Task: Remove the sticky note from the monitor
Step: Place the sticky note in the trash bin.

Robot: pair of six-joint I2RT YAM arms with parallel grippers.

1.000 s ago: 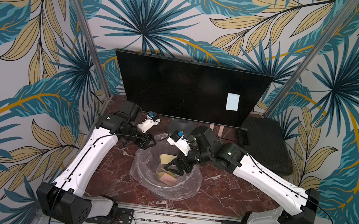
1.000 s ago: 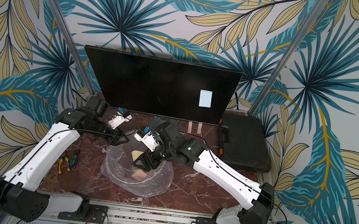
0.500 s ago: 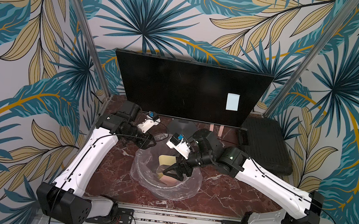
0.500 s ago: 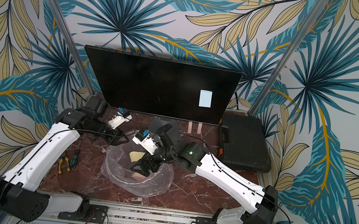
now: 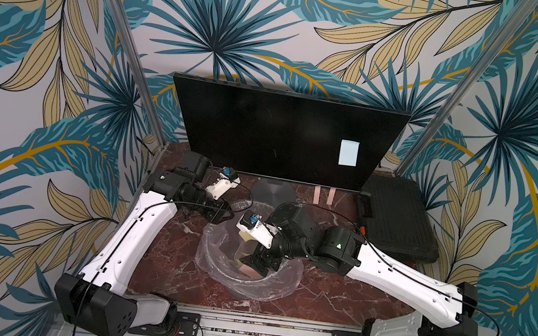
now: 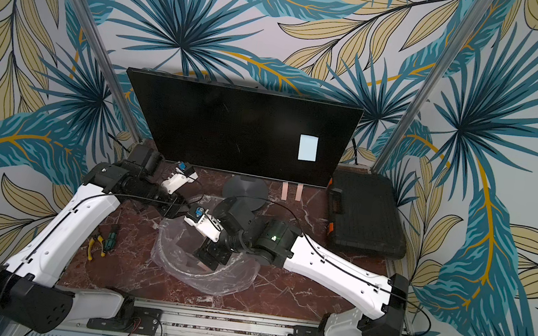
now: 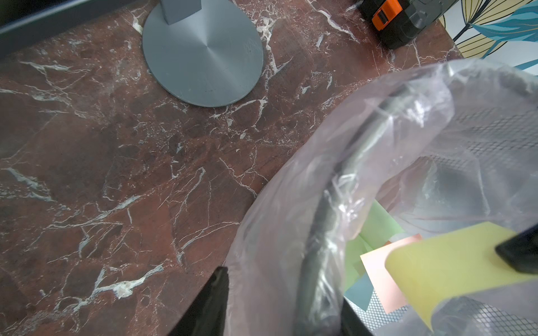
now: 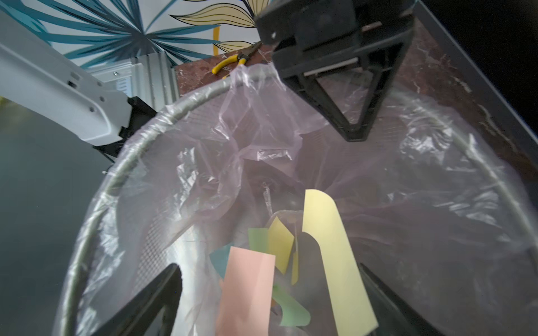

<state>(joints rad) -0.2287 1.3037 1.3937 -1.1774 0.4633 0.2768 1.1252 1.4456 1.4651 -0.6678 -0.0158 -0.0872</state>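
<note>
The monitor (image 5: 282,132) (image 6: 241,127) stands at the back, and a pale blue sticky note (image 5: 348,153) (image 6: 307,148) is stuck on the right part of its screen. Two pink strips (image 5: 323,195) hang at its lower edge. My right gripper (image 5: 257,261) (image 8: 267,270) is open inside a bag-lined mesh bin (image 5: 213,266) (image 8: 163,116). A yellow note (image 8: 334,261) (image 7: 451,261) lies against one of its fingers, above pink, green and teal notes (image 8: 247,291). My left gripper (image 5: 220,213) (image 7: 282,305) is part open around the bin's far rim and its bag.
The monitor's round grey base (image 7: 203,55) (image 5: 273,192) sits just behind the bin. A black ribbed case (image 5: 394,219) (image 6: 364,215) lies at the right. Yellow-handled pliers (image 6: 101,242) (image 8: 230,61) lie left of the bin, by the left arm.
My right gripper has opened wider in the bin with the yellow note. The left arm has not moved.
</note>
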